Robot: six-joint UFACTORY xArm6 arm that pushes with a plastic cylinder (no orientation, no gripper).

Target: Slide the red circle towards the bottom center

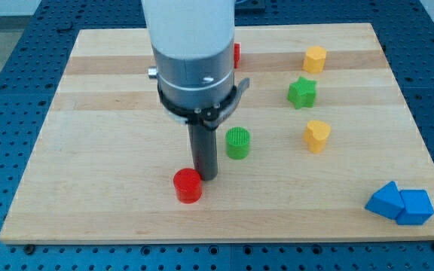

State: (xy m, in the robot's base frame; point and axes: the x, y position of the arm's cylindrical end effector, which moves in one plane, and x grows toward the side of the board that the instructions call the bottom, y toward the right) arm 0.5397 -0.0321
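Observation:
The red circle [187, 185] is a short red cylinder on the wooden board [89, 150], a little left of the view's centre and near the bottom edge. My tip [206, 177] is the lower end of the dark rod, just to the right of and slightly above the red circle, touching or almost touching its upper right side. The arm's white and grey body rises above it and hides part of the board's top middle.
A green cylinder [237, 142] stands just right of the rod. A green star [302, 92] and two yellow blocks [314, 58] [317, 135] lie at the right. Two blue blocks [400, 203] sit at the bottom right corner. A red block [236, 53] peeks out behind the arm.

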